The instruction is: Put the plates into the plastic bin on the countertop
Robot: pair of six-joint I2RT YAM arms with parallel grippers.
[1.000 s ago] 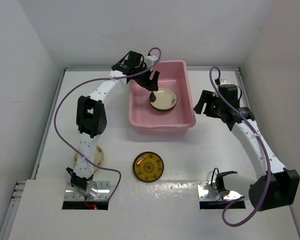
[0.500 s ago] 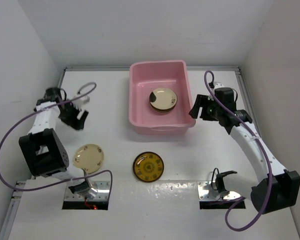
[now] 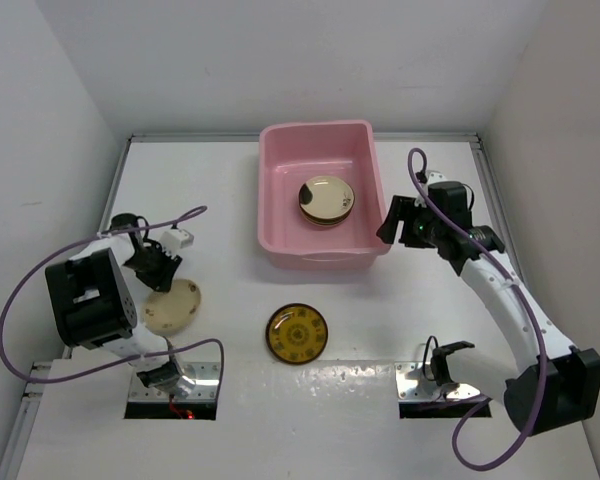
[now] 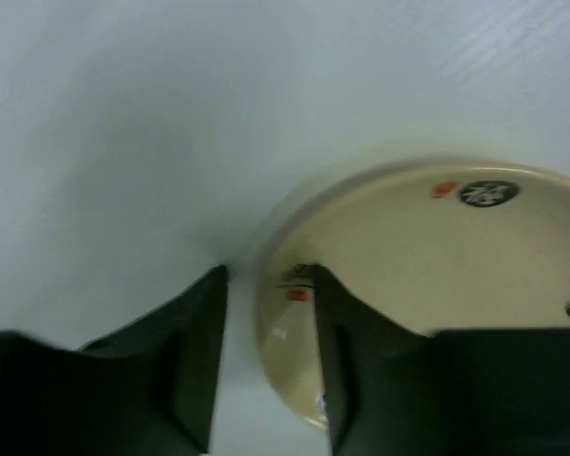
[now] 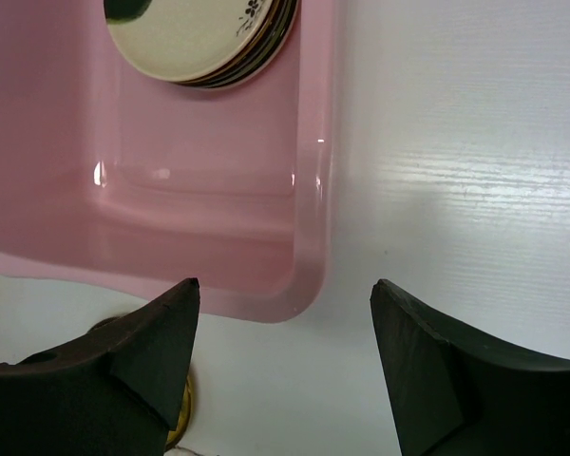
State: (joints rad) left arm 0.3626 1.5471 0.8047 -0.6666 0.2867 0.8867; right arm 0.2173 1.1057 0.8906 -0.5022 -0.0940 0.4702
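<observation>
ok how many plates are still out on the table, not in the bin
2. A cream plate at the near left, its rim between the left gripper's fingers, and an amber plate at the near centre. The left arm could hide another.

left tool (image 4: 266,277) swung to cream plate (image 4: 437,256), seemingly astride

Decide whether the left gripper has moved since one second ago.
Yes. From over the pink bin, the left gripper swung near-left, now straddling the rim of the cream plate.
</observation>
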